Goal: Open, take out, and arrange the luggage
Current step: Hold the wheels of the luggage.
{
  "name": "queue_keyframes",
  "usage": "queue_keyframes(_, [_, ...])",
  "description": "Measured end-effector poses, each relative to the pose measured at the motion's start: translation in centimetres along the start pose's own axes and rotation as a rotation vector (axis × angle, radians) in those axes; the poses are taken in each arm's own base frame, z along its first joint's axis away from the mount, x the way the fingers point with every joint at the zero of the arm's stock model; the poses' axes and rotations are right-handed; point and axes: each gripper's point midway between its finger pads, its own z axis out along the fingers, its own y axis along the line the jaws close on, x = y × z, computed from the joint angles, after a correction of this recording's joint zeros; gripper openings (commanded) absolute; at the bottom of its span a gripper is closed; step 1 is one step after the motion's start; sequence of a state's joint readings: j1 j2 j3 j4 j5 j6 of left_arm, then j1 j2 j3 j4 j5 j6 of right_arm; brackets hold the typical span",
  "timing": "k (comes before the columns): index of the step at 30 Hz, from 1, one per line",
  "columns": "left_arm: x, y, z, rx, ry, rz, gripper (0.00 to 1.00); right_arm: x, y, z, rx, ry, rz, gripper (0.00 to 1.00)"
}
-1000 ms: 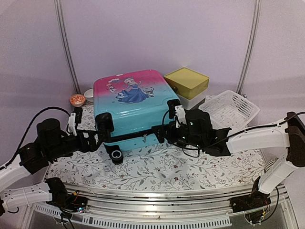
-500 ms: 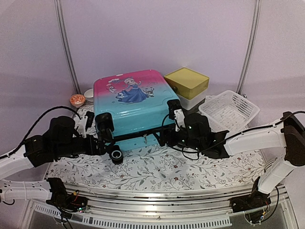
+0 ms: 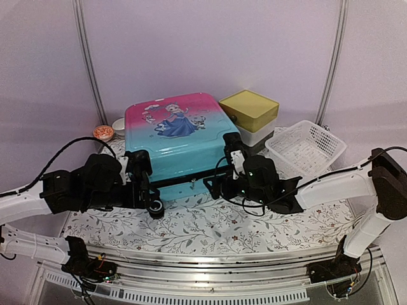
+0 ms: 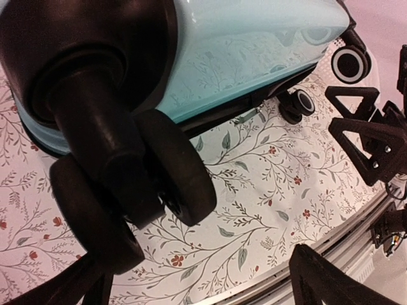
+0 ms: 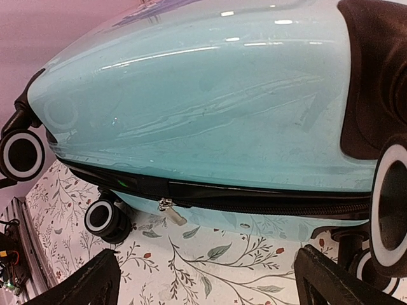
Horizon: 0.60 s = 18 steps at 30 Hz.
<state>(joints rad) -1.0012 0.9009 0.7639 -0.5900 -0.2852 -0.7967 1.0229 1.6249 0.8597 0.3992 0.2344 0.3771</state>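
The luggage (image 3: 175, 136) lies flat and closed on the floral cloth, with its pink end far and its turquoise end near. My left gripper (image 3: 138, 190) is open at its near left corner. In the left wrist view the black wheel (image 4: 172, 165) sits just ahead of the gripper (image 4: 203, 279), with nothing between the fingers. My right gripper (image 3: 215, 184) is open and faces the front edge. The right wrist view shows the shell (image 5: 203, 95), the black zipper band (image 5: 254, 200) and a silver zipper pull (image 5: 172, 213) hanging just beyond the gripper (image 5: 210, 279), untouched.
A yellow-topped box (image 3: 249, 111) stands behind the luggage on the right, with a white mesh basket (image 3: 305, 146) beside it. A small orange bowl (image 3: 103, 132) and a white cup (image 3: 118, 124) sit at the back left. The table's metal rail (image 3: 210, 260) runs along the near edge.
My left arm has swung right, bringing its gripper up to the luggage's near left wheel. My right gripper has lowered a little at the front edge. The luggage has not moved.
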Motion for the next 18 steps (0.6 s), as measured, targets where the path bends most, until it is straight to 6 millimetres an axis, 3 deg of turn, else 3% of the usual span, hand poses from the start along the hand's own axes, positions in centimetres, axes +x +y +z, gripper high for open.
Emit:
queue_keyframes(9, [-0.4,1.0,0.0,-0.084,0.000,-0.035,0.98,0.2,-0.1,-0.2,-0.015,-0.028,0.007,1.00])
queue_keyframes(18, [-1.7,0.2,-1.3,-0.077,-0.003,-0.057,0.98,-2.0,-0.5,-0.8,0.024,-0.110,-0.036,1.00])
